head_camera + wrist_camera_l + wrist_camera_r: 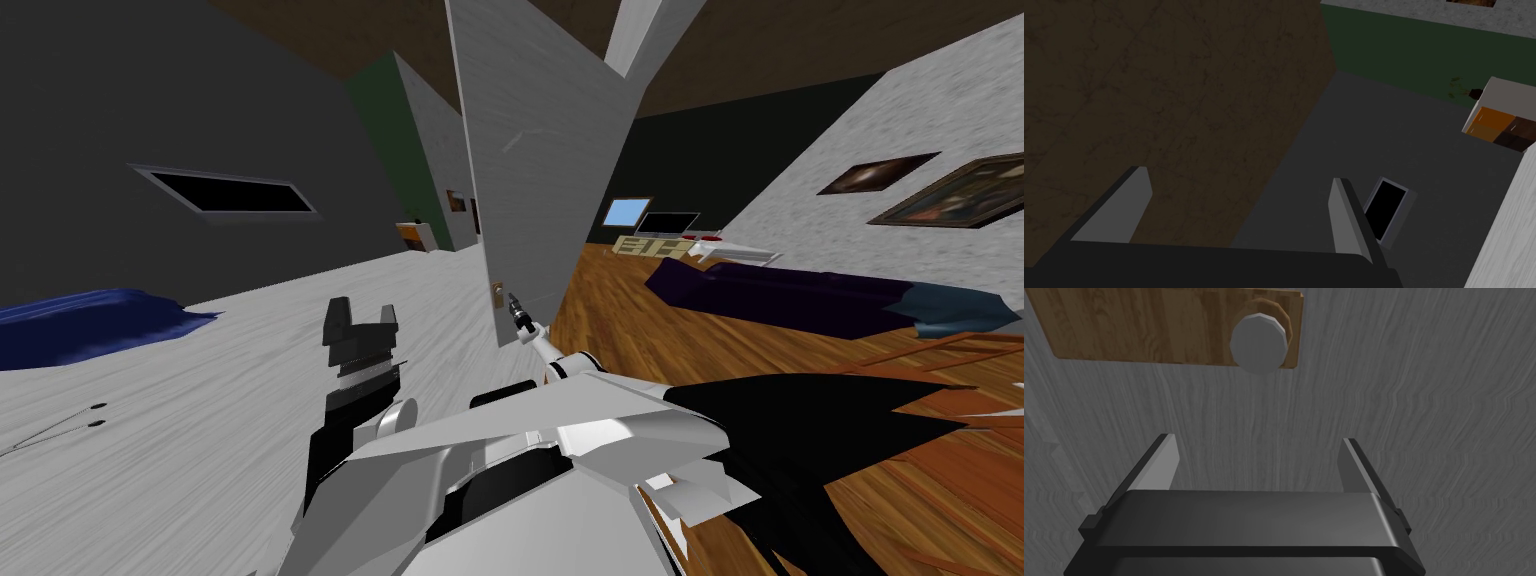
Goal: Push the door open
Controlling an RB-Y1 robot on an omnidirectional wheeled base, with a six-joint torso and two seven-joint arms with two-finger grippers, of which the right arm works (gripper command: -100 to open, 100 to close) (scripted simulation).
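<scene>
My right end effector (1257, 438), spread and empty, faces the grey door (1424, 413) near its knob (1258, 338). The door looks stiff and hinged, so I'd push flat here. My left end effector (1240, 175) is spread too.

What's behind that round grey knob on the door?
A brown wooden plate sits behind the knob, flat on the grey door. The knob covers the bit of plate right behind it, so that part is hidden.

Door (1414, 403): grey, fine streaked grain. Knob (1258, 344): plain pale grey. Plate (1139, 330) behind knob: brown, wood-grain. Plank floor (640, 330): orange-brown. Sofa (790, 295): dark purple, teal at one end.
</scene>
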